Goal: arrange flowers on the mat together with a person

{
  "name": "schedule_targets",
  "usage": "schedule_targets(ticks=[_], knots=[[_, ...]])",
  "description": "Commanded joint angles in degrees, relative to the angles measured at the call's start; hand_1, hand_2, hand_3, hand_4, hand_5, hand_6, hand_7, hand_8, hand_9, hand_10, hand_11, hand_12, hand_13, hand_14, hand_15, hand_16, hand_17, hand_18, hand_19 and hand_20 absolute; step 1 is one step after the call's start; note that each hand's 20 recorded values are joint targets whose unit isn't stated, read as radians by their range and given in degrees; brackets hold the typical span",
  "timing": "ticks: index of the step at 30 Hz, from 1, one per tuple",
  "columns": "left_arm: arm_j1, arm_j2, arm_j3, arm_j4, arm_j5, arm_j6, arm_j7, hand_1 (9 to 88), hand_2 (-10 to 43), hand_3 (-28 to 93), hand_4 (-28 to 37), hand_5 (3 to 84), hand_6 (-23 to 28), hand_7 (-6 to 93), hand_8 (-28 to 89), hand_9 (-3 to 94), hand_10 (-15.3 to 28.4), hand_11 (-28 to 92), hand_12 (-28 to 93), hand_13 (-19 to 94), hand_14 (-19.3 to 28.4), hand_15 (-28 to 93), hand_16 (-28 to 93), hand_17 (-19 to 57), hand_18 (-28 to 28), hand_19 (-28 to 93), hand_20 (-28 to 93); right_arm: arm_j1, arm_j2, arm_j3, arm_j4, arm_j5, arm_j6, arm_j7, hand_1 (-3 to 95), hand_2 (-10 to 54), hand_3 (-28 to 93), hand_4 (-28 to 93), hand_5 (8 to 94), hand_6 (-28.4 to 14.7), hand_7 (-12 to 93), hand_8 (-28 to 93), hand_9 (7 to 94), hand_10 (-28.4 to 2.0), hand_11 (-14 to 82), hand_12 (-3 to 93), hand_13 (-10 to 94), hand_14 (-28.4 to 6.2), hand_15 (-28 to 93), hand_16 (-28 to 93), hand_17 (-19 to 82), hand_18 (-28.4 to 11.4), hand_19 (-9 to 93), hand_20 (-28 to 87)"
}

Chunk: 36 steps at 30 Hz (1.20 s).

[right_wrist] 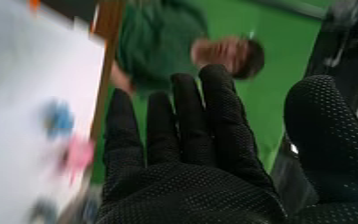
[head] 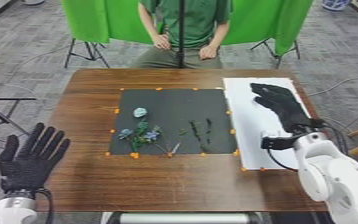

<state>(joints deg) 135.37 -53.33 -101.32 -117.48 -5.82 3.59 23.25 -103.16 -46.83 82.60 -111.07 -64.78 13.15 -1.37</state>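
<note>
On the dark mat (head: pixel 167 102) lie a pale blue bloom (head: pixel 140 112), a leafy sprig with blue flowers (head: pixel 141 135) and several thin green stems (head: pixel 208 131). Over the white sheet (head: pixel 257 145) at the right is my right hand (head: pixel 282 102), with its fingers extended and nothing held. The right wrist view shows that right hand (right_wrist: pixel 189 187) open, beside a blurred blue flower (right_wrist: pixel 58 119) and a pink flower (right_wrist: pixel 78 152) on a white surface (right_wrist: pixel 20 90). My left hand (head: pixel 29 162) is open at the table's left edge, away from the mat.
The brown wooden table (head: pixel 149 182) extends around the mat. Small orange markers (head: pixel 135 155) line the edges of the mat and the sheet. A thin black pole (head: pixel 182 35) stands upright beyond the far edge, in front of a green cloth (head: pixel 85 20).
</note>
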Motion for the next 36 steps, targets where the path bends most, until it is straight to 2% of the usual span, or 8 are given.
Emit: schedule_targets(ticks=[1,6,14,19,33,36], knots=[[1.6,-0.44,-0.5,-0.36,-0.5,-0.07,0.38,25.5,10.8,69,-28.3,44.8,6.8,7.6,-8,41.0,13.6,14,8,31,16.0,32,-7,-3.0,14.2,32,13,-10.9,-1.1,7.5,-3.1,2.9,4.4,-2.6,23.8,10.2,74,-24,49.3,-3.7,12,-11,43.7,-11.3,4.8,8.0,28,-6.7,9,2,21,-8.7,2,23],[1.0,-0.04,-0.35,-0.04,-0.73,-0.13,0.28,25.4,10.8,69,-28.3,44.9,6.8,7.6,-8,41.1,13.7,14,8,31,16.1,32,-7,-3.0,14.2,32,14,-13.4,-0.7,9.2,-3.7,3.2,4.1,-3.2,23.6,10.3,74,-24,49.6,-3.7,12,-11,44.1,-11.2,4.9,7.9,28,-7.1,10,1,21,-9.1,2,24],[0.9,-0.23,-0.76,-0.11,-0.48,-0.06,-0.22,25.4,10.8,69,-28.3,44.8,6.7,7.6,-8,41.1,13.7,14,8,31,16.1,32,-7,-3.0,14.2,32,14,-18.3,-2.7,14.5,-5.0,2.6,-0.5,-4.3,24.1,9.4,74,-24,49.7,-3.3,13,-11,44.1,-11.0,4.9,8.0,28,-7.3,11,0,21,-9.5,3,24],[0.6,-0.08,-0.41,0.05,-0.56,0.01,-0.51,25.3,10.7,69,-28.3,44.9,6.8,7.5,-8,41.1,13.7,14,8,31,16.1,32,-7,-3.0,14.1,32,14,-19.3,-2.1,14.9,-5.3,3.1,-0.6,-4.8,24.2,9.3,74,-24,49.7,-3.2,13,-11,44.0,-10.9,4.9,8.0,28,-7.5,11,0,21,-9.7,3,24],[0.4,-0.57,-0.39,0.06,-0.25,0.15,-1.03,25.3,10.7,69,-28.3,44.8,6.8,7.6,-8,41.1,13.7,14,8,31,16.0,32,-7,-3.0,14.2,32,14,-12.9,-0.9,8.1,-3.6,2.8,1.1,-2.8,24.7,8.7,74,-24,49.5,-3.0,13,-12,43.4,-11.0,4.8,8.1,28,-8.2,11,0,21,-10.2,3,24],[0.5,-0.66,-0.45,-0.05,-0.23,0.22,-1.02,25.3,10.7,69,-28.3,44.8,6.8,7.6,-8,41.1,13.7,14,8,31,16.1,32,-7,-3.0,14.2,32,14,-11.9,-1.4,7.7,-2.6,3.7,-2.3,-4.0,24.7,8.6,74,-23,49.5,-3.0,13,-12,43.3,-10.9,4.8,8.1,28,-8.1,11,0,21,-9.9,3,23]])
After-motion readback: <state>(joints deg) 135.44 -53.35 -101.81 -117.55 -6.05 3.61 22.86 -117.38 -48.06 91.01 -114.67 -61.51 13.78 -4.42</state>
